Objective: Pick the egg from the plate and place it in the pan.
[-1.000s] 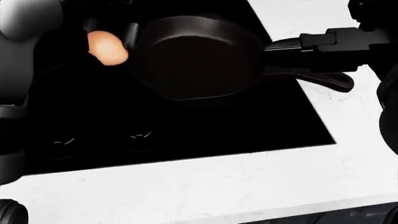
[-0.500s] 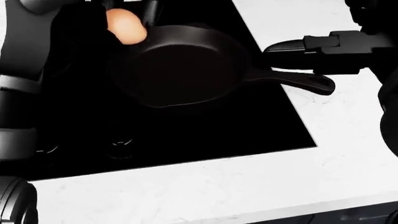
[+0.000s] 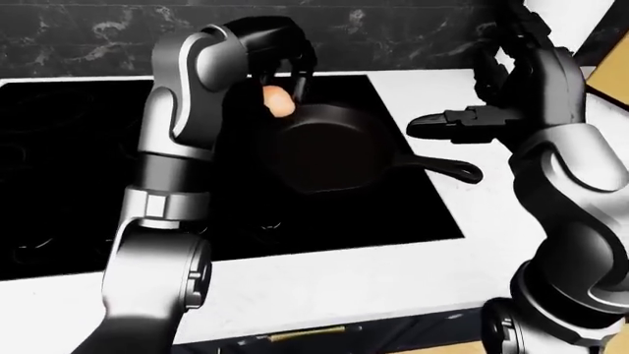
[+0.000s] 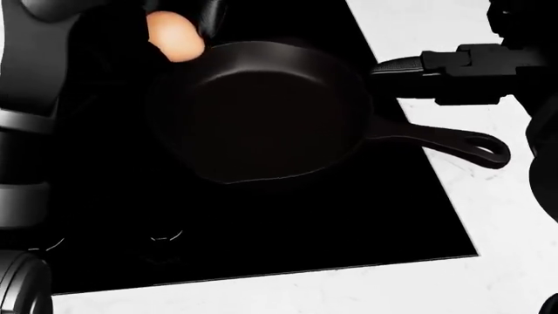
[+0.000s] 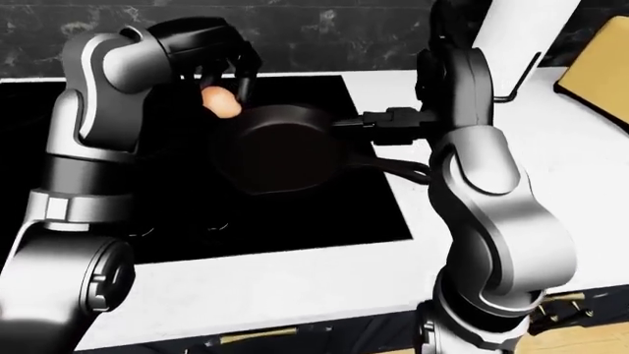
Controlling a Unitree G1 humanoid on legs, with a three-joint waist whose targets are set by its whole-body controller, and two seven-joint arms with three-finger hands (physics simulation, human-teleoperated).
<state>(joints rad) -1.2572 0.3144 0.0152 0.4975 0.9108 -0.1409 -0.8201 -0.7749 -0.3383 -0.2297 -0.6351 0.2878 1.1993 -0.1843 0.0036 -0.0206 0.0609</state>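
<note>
A tan egg [image 4: 175, 36] is held in my left hand [image 3: 280, 81], whose fingers close round it just above the upper-left rim of the black cast-iron pan [image 4: 261, 111]. The pan sits on the black stovetop [image 4: 261, 229], its handle [image 4: 453, 144] pointing right. The egg also shows in the left-eye view [image 3: 278, 101] and in the right-eye view [image 5: 221, 102]. My right hand [image 3: 447, 122] hovers above the pan's handle with fingers stretched out, holding nothing. The plate is not in view.
White marble counter [image 3: 393, 273] runs along the bottom and right of the stove. A dark marble backsplash [image 3: 88, 37] lies along the top. A yellow-tan block [image 5: 599, 74] sits at the right edge of the right-eye view.
The head camera has shifted, so the pan looks larger and lower. The egg in my left hand moved from left of the pan up to its upper-left rim.
</note>
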